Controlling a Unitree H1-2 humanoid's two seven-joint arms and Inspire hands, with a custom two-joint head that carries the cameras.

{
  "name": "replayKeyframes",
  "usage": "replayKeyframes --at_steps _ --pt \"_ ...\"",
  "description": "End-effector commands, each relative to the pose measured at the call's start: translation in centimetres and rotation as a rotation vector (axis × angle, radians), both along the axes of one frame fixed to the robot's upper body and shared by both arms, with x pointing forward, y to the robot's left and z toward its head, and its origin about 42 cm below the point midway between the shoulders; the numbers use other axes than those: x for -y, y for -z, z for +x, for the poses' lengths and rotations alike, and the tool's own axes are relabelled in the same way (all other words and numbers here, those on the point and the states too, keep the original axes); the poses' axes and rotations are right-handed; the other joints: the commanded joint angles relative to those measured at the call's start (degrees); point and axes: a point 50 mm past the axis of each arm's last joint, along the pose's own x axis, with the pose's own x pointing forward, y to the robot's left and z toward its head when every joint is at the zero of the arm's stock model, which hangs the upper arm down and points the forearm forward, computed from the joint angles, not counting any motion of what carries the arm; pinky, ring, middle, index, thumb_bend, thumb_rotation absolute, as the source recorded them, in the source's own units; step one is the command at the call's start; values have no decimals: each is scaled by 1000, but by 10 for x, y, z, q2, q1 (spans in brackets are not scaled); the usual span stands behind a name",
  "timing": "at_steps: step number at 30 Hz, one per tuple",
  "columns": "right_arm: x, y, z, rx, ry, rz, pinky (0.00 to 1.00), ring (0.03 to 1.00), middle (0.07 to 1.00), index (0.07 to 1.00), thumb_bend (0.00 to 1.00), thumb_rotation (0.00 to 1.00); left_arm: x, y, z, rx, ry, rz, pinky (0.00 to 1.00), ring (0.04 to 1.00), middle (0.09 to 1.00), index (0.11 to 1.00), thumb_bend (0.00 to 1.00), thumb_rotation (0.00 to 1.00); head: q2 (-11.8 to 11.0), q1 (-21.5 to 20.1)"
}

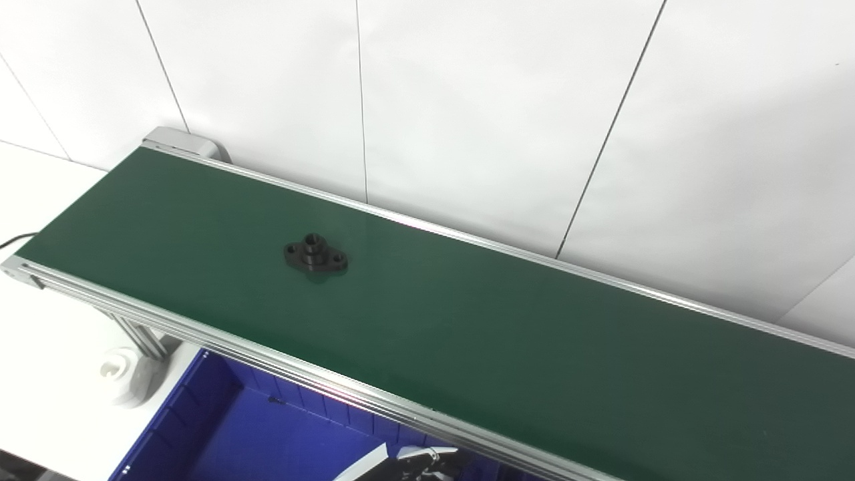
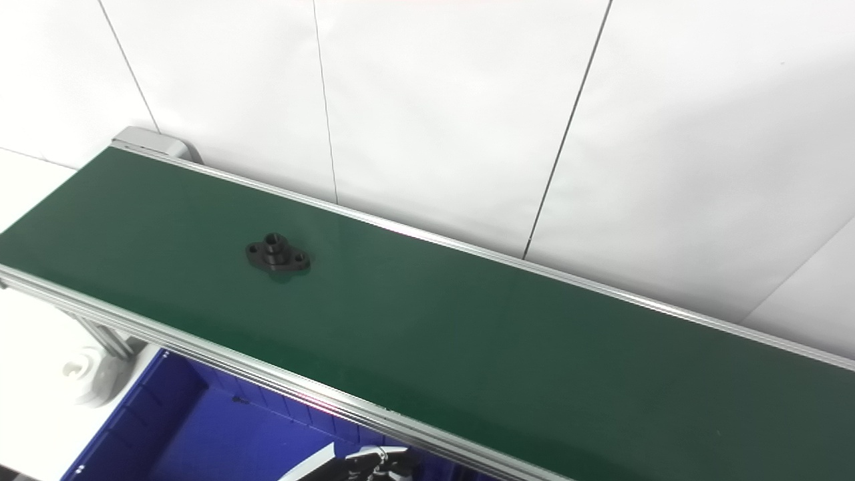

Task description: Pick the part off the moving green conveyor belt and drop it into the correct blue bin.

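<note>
A long green belt point(image 1: 467, 321) runs across the frame from the upper left down to the lower right, with shiny silver rails along both of its long sides. A small black part point(image 1: 315, 254) sits flat on the belt, in the left half of the frame and about midway between the two rails. It has a flat base with a little hole at each end and a short round tube sticking up in the middle. Nothing is touching it. Below the near rail, in the lower left of the frame, there is a blue bin point(image 1: 200, 427) with ribbed walls, and its inside looks bare where it shows. At the very bottom edge, just right of the bin's open part, a bit of a robot hand point(image 1: 414, 463) peeks in. It is white and black, and it is low down, well apart from the black part on the belt. So little of it shows that I cannot tell which arm it belongs to, or if its fingers are spread or pressed together. On the far left, the belt stands on silver legs point(image 1: 140, 337) over a white counter point(image 1: 40, 374), and a round white foot point(image 1: 123, 371) rests there. A white wall point(image 1: 507, 100) with thin dark lines fills the top of the frame.
</note>
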Motion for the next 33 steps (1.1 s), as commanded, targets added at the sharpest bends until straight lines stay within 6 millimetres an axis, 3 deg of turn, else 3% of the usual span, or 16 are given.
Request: replayKeyframes --at_steps 1,5,10,25,33 --pt "-1 -5 2 79 4 30 901 917 931 974 839 194 -2 -7 3 57 -4 -22 779 855 893 872 887 181 1 -2" --pt "-6 -7 1 81 4 59 914 924 933 979 836 211 -8 -10 2 61 -9 -20 771 850 894 874 884 178 21 -38" --pt "-13 -17 1 68 7 46 841 899 931 967 845 244 -14 -16 1 79 -4 -8 783 862 904 891 884 180 42 -63" --pt "-9 -20 0 77 14 32 846 899 923 958 841 212 -10 -16 -1 77 -8 -13 784 864 908 902 900 146 43 -52" --pt "-14 -22 0 89 19 43 816 884 915 941 839 209 -13 -18 -1 79 -3 -14 799 887 927 909 902 148 67 -118"
